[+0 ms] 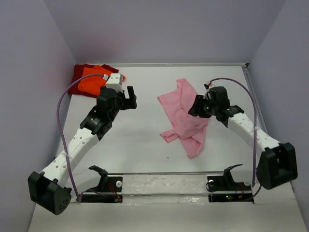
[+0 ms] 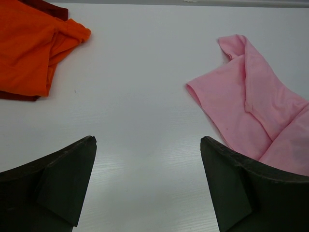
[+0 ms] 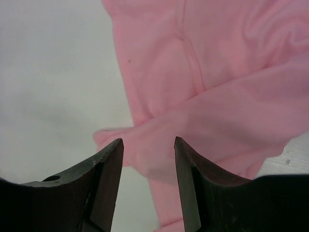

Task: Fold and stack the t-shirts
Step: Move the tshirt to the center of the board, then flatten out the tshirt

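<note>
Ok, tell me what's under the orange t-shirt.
A dark red t-shirt: only its edges peek out along three sides of the orange t-shirt. The rest is covered, so its fold cannot be judged.

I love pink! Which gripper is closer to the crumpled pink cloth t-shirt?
Right. The right gripper is over the crumpled pink cloth t-shirt's right edge; the left gripper stands apart, off to its left.

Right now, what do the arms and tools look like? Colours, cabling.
Left arm and right arm: white links, black joints, black bases. Each carries a looping purple cable: left cable, right cable. Left tool and right tool: matte black, two wedge-shaped fingers.
</note>
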### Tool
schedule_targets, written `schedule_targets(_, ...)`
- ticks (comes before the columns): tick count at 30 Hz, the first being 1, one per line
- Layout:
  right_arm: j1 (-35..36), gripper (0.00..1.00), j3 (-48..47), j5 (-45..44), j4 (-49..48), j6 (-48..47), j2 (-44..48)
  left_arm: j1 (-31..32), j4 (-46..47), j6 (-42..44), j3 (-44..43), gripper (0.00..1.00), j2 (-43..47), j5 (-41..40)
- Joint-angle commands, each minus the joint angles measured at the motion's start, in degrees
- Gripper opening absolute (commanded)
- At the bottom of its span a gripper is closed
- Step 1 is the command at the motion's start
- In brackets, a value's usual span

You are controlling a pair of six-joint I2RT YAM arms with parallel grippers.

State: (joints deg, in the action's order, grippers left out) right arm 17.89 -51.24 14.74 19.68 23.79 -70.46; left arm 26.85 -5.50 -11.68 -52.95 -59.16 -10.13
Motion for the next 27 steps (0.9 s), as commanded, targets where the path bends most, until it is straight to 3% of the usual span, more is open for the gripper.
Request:
schedule_targets(1, 1.01, 0.51, -5.61, -9.19, -1.48, -4.63, -11.26, -0.48, 2.16, -0.01, 0.48, 0.98, 0.88, -0.42)
schedule_targets(9, 3.46, 0.51, -18.52, -19.31, -1.76, -6.3, -29.19, -0.48, 2.25, -0.27, 0.56, 0.99, 0.53, 0.63)
schedule_targets(27, 5.23, 0.53, -33.83, -22.65, 3.61, -8.15, -44.5, -0.48, 2.33, -0.18, 0.57, 0.98, 1.06, 0.9)
